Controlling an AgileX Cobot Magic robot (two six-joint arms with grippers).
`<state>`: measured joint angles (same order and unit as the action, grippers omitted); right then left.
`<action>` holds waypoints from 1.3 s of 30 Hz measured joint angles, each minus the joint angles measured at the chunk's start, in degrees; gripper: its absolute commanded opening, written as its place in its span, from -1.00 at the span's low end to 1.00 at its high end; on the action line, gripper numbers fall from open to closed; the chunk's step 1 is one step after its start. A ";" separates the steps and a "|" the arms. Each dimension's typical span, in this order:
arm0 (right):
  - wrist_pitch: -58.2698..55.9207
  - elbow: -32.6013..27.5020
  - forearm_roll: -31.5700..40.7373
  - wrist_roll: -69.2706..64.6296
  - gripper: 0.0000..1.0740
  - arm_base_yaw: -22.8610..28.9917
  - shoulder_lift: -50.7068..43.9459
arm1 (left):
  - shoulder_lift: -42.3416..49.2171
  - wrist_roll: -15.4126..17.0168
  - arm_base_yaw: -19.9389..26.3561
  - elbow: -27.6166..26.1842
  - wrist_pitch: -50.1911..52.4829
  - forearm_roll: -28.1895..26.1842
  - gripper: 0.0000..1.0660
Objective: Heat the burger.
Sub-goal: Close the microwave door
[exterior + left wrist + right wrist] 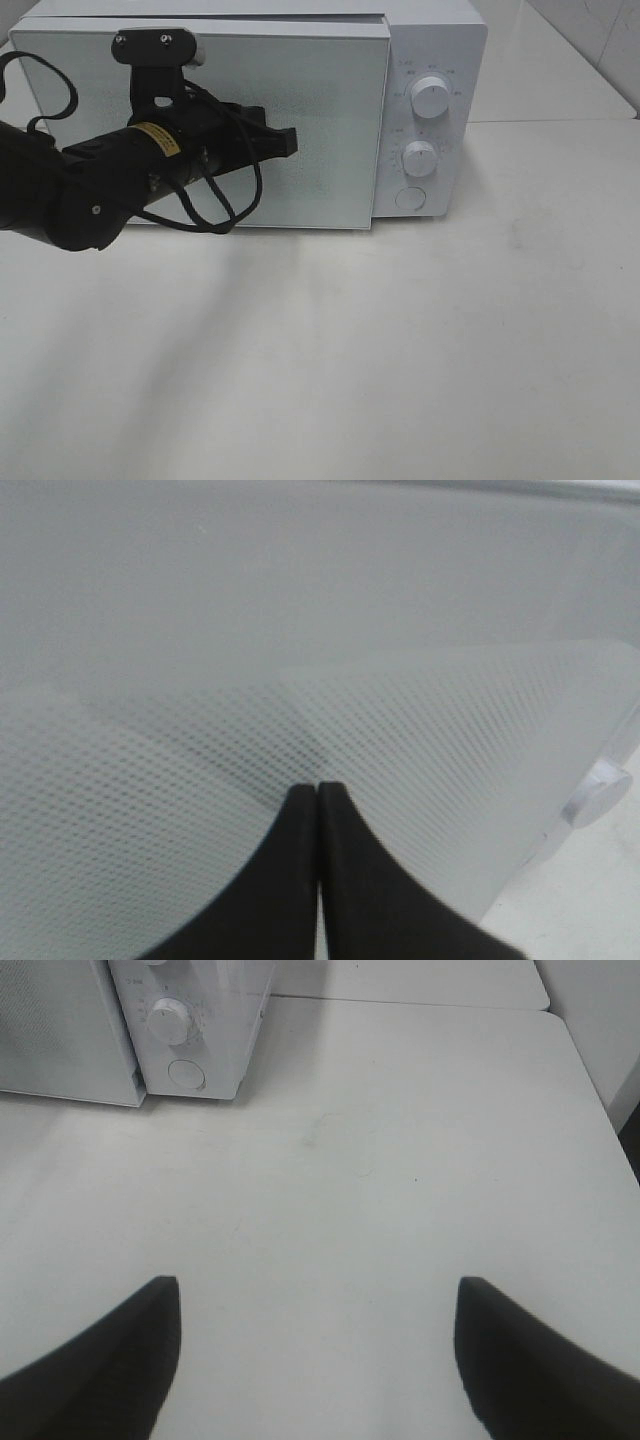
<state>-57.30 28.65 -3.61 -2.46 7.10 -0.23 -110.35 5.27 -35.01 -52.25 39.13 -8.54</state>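
- In the exterior high view, a white microwave (440,40) is seen standing on the white bench (400,350). Its dotted door (330,120) is drawn across the front, but whether it is fully latched cannot be told.
- An upper knob (430,97) and a lower knob (420,158) are set on its panel, with a round button (410,198) beneath them.
- The black left arm (90,180) is held in front of the door, and the left hand (288,143) is clenched on nothing.
- The burger is shown in no view, so its place cannot be told.
- In the left wrist view, the left hand's fingertips (340,810) are pressed together close before the dotted door; contact with it cannot be judged.
- In the right wrist view, the right hand (318,1285) is released, its fingers spread wide above the bench, well apart from the microwave.
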 measured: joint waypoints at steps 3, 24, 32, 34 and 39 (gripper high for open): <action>0.00 0.00 0.00 0.00 0.37 0.00 0.00 | -1.15 -0.06 -0.69 -1.89 -1.49 1.03 -1.00; 0.00 0.00 0.00 0.00 0.37 0.00 0.00 | -7.22 -0.57 -2.12 -12.89 -10.14 2.06 -1.00; 0.00 0.00 0.00 0.00 0.37 0.00 0.00 | -6.47 -0.57 -2.18 -13.06 -12.49 2.01 -1.00; 0.00 0.00 0.00 0.00 0.37 0.00 0.00 | -5.50 -0.57 -1.95 -12.26 -12.61 1.95 -1.00; 0.00 0.00 0.00 0.00 0.37 0.00 0.00 | -2.23 -0.57 -1.55 -8.08 -11.12 0.40 -1.00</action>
<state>-57.30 28.65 -3.61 -2.46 7.10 -0.23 -112.59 4.70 -36.55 -60.33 28.02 -8.14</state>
